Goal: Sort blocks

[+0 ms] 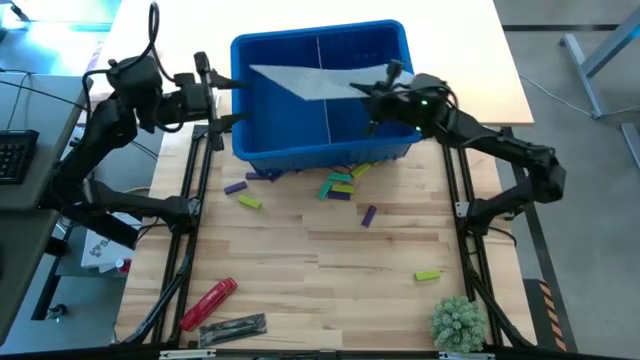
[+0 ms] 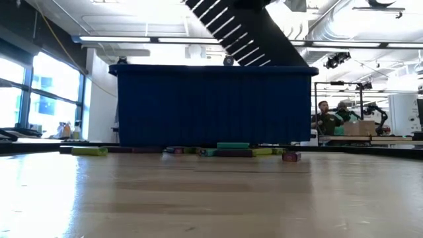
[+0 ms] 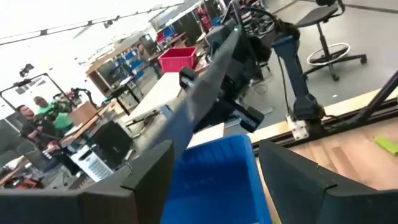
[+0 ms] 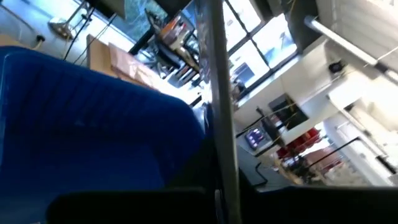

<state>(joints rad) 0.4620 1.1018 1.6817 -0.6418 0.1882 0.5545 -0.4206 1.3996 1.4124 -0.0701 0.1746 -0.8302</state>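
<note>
Fingers of the left gripper (image 1: 222,100) stand wide apart at the left wall of the deep blue plastic bin (image 1: 322,150), both between the upper and lower rim corners, with nothing between them that I can make out. In the left wrist view those two dark fingers (image 3: 147,180) frame the bin's blue wall. The right gripper (image 1: 372,92) has its fingers pressed together on the edge of a flat grey mat (image 1: 300,80), which hangs tilted over the bin's opening, reaching from the right gripper towards the bin's upper left corner. In the right wrist view the mat shows edge-on as a thin grey strip (image 4: 222,112) rising from the closed fingers, with the bin's blue wall beside it.

Small rectangular blocks lie on the pale wooden table (image 1: 300,290) just below the bin: a loose cluster of teal, lime and purple bars (image 1: 340,185) against the bin's lower wall, a purple bar (image 1: 235,187) and a lime bar (image 1: 249,202) to the left of it, another purple bar (image 1: 368,215) a little lower, and a single lime bar (image 1: 428,274) well apart towards the right. The low view shows the same row of blocks (image 2: 231,151) along the foot of the bin.

Near the table's lower edge lie a red cylindrical tool (image 1: 208,302), a dark grey flat tool (image 1: 232,328) just beside it, and a pale green tufted ball (image 1: 458,322) at the lower right.
</note>
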